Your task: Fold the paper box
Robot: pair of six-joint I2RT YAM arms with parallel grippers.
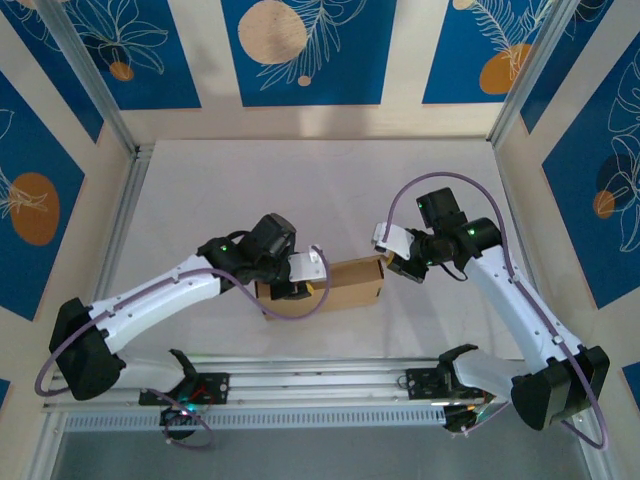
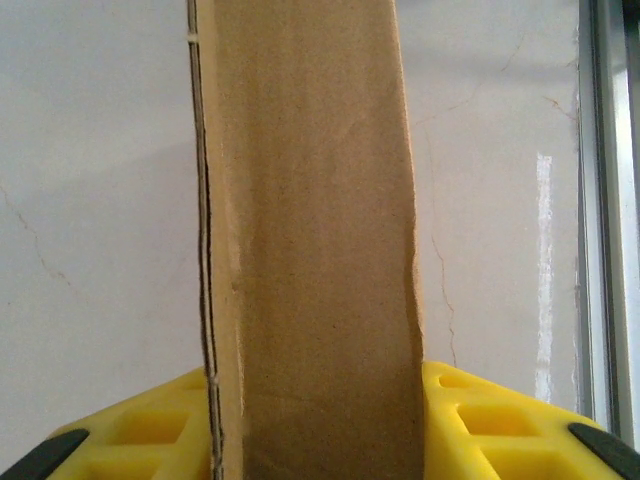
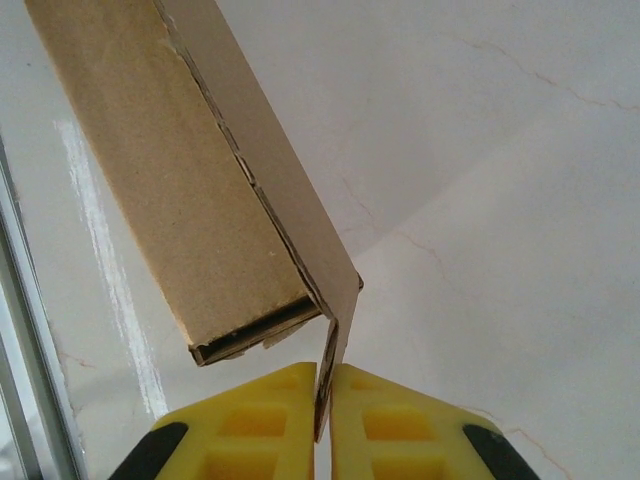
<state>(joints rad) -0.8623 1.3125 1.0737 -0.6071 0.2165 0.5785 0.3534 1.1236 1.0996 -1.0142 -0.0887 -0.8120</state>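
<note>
- right gripper (image 3: 325,400) clenched on a thin flap of the box (image 3: 170,170), the flap pinched edge-on between its yellow fingers (image 3: 250,415)
- just past those fingers the flap bends back into the box's end
- left gripper (image 2: 315,420) grasps the opposite end, a brown panel filling the gap between its fingers
- box spans from one gripper to the other, white bench (image 1: 300,180) beyond both

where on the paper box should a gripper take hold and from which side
The thin flap at the right end of the paper box, approached from the right, edge-on. It's a single sheet standing out past the body, so a gripper closes flat on it, as the right gripper does. The left gripper spans the thicker body.
</note>
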